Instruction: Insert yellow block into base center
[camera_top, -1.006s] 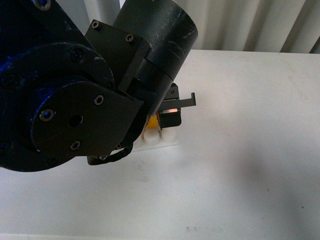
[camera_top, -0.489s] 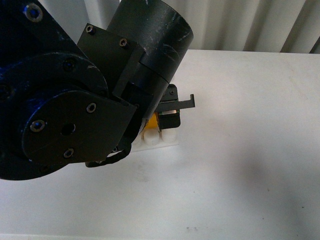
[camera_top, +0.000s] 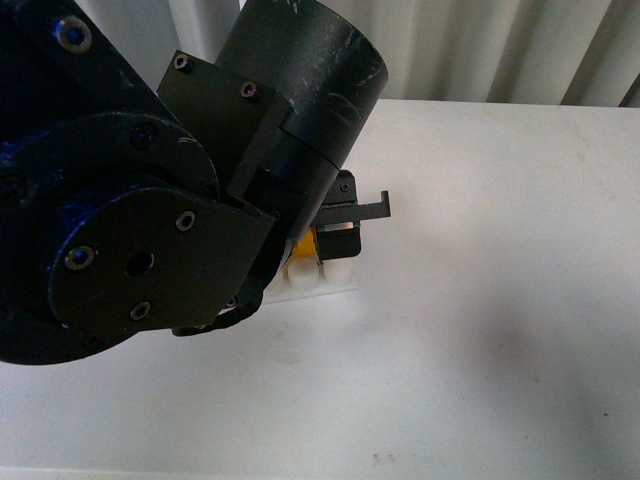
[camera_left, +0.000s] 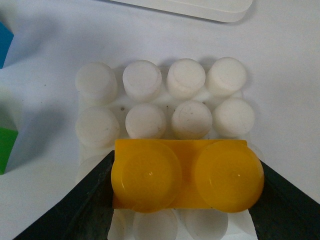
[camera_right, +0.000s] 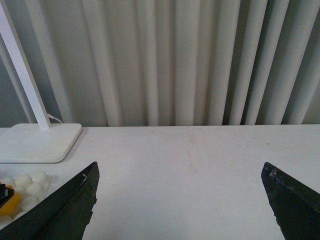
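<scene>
While your left arm is filling most of the front view, its left gripper (camera_left: 186, 200) is pinching the yellow block (camera_left: 186, 175) by its two short ends, jaws pressed against it. The block is sitting over the base (camera_left: 150, 120), covering the third stud row counted from the slab side, one row showing beyond it. Your right gripper (camera_right: 182, 200) is hanging with jaws spread wide above the table (camera_right: 200, 160), holding nothing.

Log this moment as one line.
left gripper: shut on yellow block | block over base studs | right gripper: open, empty
</scene>
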